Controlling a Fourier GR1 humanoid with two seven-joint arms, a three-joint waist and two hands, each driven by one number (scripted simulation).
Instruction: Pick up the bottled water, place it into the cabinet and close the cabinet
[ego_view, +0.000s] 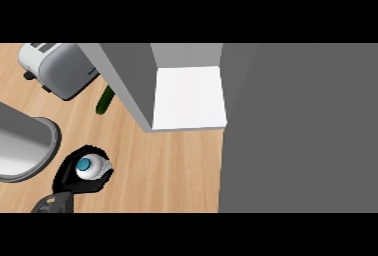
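One robot hand (74, 175), the left, shows at the lower left of the head view, its black fingers curled round a single bottled water (91, 166) seen from above, blue cap at the centre of a white body. The bottle is over the wooden tabletop (170, 170), well short of the one cabinet (184, 95), which stands open with a white shelf inside. One toaster (57, 67) sits at the upper left, one dark green cucumber (105, 100) beside it, and one grey metal pot (26, 147) at the left edge. No writing can be read on anything.
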